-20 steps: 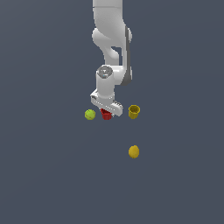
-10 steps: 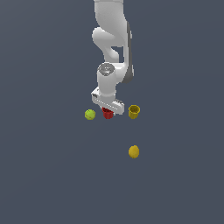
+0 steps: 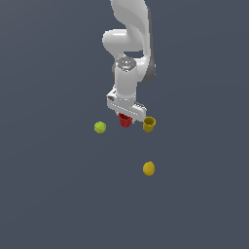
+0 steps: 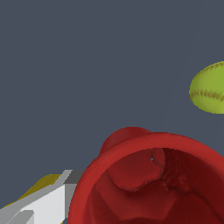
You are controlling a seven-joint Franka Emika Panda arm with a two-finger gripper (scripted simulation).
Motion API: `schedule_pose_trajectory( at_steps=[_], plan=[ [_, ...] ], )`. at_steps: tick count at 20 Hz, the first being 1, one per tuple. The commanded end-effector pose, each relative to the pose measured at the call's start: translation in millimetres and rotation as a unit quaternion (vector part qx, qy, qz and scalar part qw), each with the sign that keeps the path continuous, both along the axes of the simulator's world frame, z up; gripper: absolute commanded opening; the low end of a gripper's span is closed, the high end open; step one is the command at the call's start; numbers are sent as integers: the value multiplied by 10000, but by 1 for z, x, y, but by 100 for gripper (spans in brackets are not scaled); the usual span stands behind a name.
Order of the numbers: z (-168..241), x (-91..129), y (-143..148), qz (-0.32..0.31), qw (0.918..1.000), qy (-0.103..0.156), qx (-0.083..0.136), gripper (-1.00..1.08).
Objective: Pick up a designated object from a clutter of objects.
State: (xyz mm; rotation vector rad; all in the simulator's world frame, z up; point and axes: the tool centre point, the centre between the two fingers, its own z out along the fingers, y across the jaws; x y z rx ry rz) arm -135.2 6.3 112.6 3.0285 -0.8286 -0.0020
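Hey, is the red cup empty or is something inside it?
Empty: the wrist view looks into the red cup and shows only its bare red inside.

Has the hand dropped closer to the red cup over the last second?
No: the hand sits slightly higher against the yellow cup and green ball, and the red cup has risen with it.

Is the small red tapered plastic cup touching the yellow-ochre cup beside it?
Apart. The exterior view shows dark floor between the small red tapered plastic cup and the yellow-ochre cup.
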Motion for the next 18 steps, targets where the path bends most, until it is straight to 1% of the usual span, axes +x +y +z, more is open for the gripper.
schedule_pose_trajectory(
  at_steps=[1,18],
  plan=[
    [19,2,11,0,10000,-8,-7,-100],
    [160,15,92,5,10000,-8,-8,-100]
  ],
)
